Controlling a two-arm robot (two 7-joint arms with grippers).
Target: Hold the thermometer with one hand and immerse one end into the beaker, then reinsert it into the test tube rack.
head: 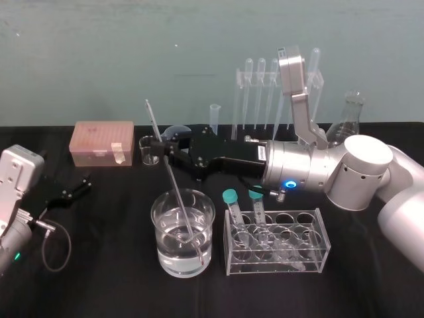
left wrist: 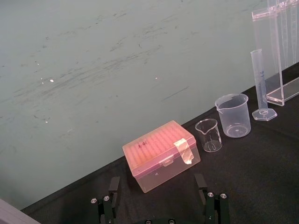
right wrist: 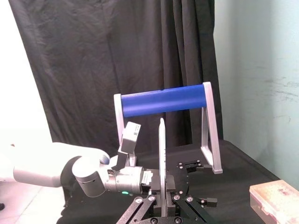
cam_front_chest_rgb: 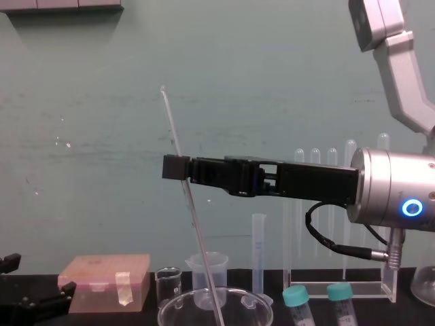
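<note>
My right arm [head: 301, 165] is a silver cylinder with a glowing blue ring [head: 289, 185], a black cable [cam_front_chest_rgb: 308, 224] and white casing [head: 405, 189]. My right gripper [head: 162, 144] and left gripper [left wrist: 158, 186] are black, with silver screws [left wrist: 208, 194] dotting the left.

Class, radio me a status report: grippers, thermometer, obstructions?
Right gripper shut on thermometer, tip in beaker. Left gripper open, parked left. Pipettes occupy tall clear rack.

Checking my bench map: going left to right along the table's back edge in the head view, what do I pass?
Pink box → small glass beaker → measuring cylinder → tall clear rack → glass flask.
</note>
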